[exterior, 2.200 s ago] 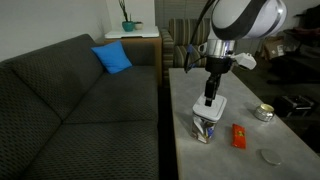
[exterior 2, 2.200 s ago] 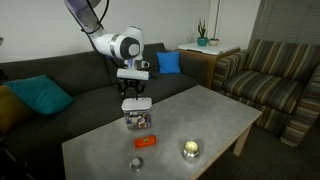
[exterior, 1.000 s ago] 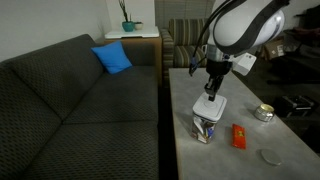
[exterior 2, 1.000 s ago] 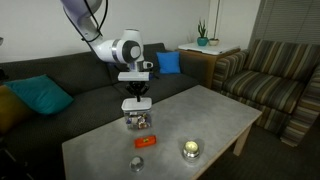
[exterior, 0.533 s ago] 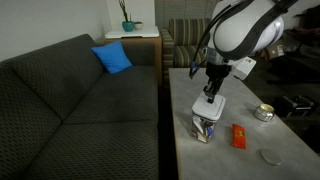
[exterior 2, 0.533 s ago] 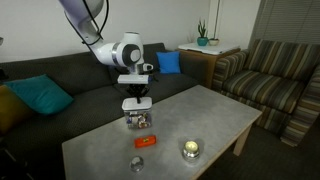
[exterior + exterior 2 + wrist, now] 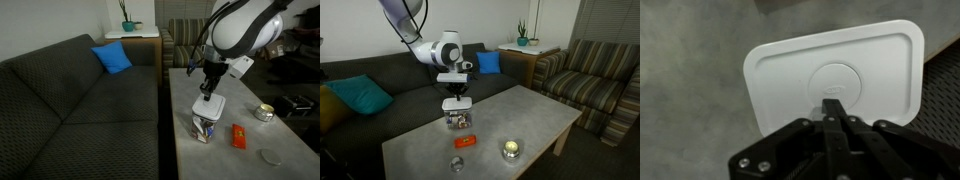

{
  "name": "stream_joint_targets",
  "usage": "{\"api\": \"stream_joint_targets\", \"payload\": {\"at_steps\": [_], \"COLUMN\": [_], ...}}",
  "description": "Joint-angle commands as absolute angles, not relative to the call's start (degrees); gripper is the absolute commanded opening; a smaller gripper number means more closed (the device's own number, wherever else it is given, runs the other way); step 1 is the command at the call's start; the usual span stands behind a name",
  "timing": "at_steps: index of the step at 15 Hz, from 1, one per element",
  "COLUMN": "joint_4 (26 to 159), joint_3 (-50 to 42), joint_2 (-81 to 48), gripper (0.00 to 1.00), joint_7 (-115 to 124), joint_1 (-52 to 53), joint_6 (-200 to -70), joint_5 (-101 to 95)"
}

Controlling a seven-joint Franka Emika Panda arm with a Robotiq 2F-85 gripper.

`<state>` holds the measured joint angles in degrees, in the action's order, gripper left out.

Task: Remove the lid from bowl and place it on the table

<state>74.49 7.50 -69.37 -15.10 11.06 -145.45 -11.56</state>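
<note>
The white square lid (image 7: 835, 72) lies flat on the small clear bowl (image 7: 205, 129), near the table's (image 7: 188, 88) sofa-side edge. In both exterior views the lid (image 7: 456, 104) covers the bowl (image 7: 458, 121), with blue and white items showing through its walls. My gripper (image 7: 832, 102) points straight down over the lid's raised centre panel. Its fingers are pressed together with nothing between them, and the tips are at or just above the panel; I cannot tell if they touch. In both exterior views the gripper (image 7: 206, 94) (image 7: 455, 96) stands upright on top of the lid.
An orange packet (image 7: 239, 136) lies beside the bowl, with a round silvery tin (image 7: 263, 113) and a small grey disc (image 7: 270, 156) farther along the table. A dark sofa (image 7: 70, 110) with a blue cushion (image 7: 113, 58) runs along the table's edge.
The arm's upper part has shifted a little while the shut gripper stays over the lid's centre. Lid and bowl have not moved.
</note>
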Motion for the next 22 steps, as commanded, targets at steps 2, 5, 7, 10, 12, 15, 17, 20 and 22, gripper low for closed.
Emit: {"api": "stream_joint_targets", "payload": {"at_steps": [2, 5, 7, 10, 12, 15, 17, 20, 22], "joint_4": [77.16, 76.81, 76.48, 76.19, 76.30, 75.84, 74.14, 70.36, 69.08], "joint_3": [8.23, 8.82, 7.94, 7.12, 6.81, 6.99, 7.23, 7.91, 7.59], "joint_2": [-67.08, -67.38, -67.55, -67.65, -67.45, -67.93, -69.58, -73.90, -75.45], "gripper": [0.00, 0.00, 0.00, 0.00, 0.00, 0.00, 0.00, 0.00, 0.00], "joint_7": [-13.67, -13.76, -12.57, -10.55, -9.39, -8.84, -9.17, -11.32, -12.17], "joint_1": [10.36, 9.88, 10.45, 10.90, 10.99, 10.78, 10.73, 10.67, 11.30], "joint_6": [-144.78, -143.63, -142.75, -141.10, -140.39, -139.27, -138.00, -136.90, -137.20], "joint_5": [-9.77, -8.24, -7.78, -7.63, -7.67, -7.50, -7.32, -7.43, -8.08]}}
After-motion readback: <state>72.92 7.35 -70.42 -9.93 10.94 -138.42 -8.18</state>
